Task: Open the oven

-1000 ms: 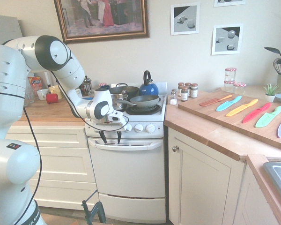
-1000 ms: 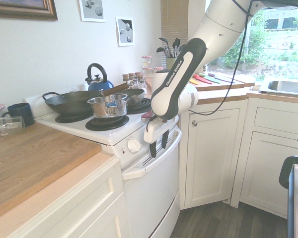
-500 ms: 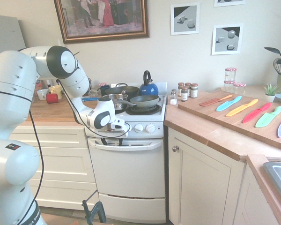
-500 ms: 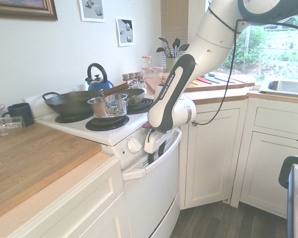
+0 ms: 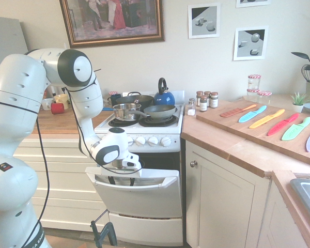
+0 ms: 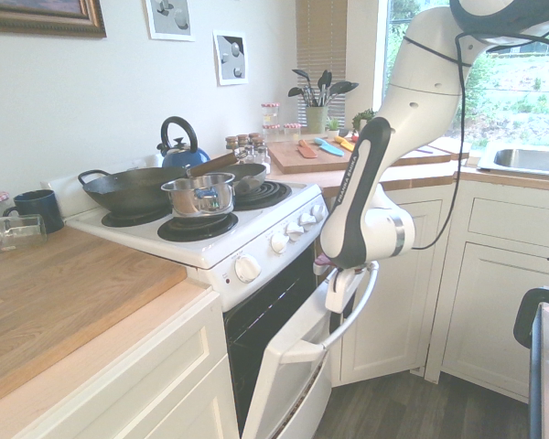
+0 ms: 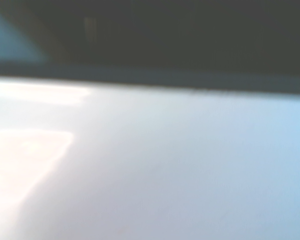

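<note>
In a kitchen with wooden worktops, the narrow white oven [image 5: 139, 170] has its door tilted partly down; the second exterior view alone shows its dark cavity. The black-fingered gripper [image 5: 123, 180] hooks the door's handle; finger spacing is unclear.

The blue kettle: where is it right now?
In the first exterior view the blue kettle stands at the back of the oven hob, behind the frying pan and left of the spice jars.

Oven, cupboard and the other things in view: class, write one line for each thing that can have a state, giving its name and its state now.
oven: door partly open, tilted outward, dark inside showing
tool: at the door handle, fingers hidden
cupboard: door shut
saucepan: upright on a hob ring
kettle: upright, lid on
spice jars: upright, lids on
</note>
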### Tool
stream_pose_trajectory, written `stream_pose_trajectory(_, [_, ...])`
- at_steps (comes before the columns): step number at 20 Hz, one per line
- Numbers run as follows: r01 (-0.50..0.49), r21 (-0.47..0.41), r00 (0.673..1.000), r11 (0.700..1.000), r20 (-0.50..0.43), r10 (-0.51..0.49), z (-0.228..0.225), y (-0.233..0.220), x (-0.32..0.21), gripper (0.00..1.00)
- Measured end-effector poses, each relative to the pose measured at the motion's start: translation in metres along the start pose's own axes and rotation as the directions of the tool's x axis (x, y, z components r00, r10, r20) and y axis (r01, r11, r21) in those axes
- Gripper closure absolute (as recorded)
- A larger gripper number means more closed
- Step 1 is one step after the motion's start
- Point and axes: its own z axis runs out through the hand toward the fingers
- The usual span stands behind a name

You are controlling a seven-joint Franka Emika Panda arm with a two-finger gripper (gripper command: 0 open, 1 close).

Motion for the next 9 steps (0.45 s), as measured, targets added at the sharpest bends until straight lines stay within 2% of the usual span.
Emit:
stream_pose_trajectory(4, [0.013, -0.021, 1.0, 1.0, 0.003, -0.013, -0.006, 0.039, -0.026, 0.0])
stream_pose_trajectory(9, [0.063, -0.016, 0.997, 0.998, -0.048, -0.064, -0.068, 0.038, -0.039, 0.0])
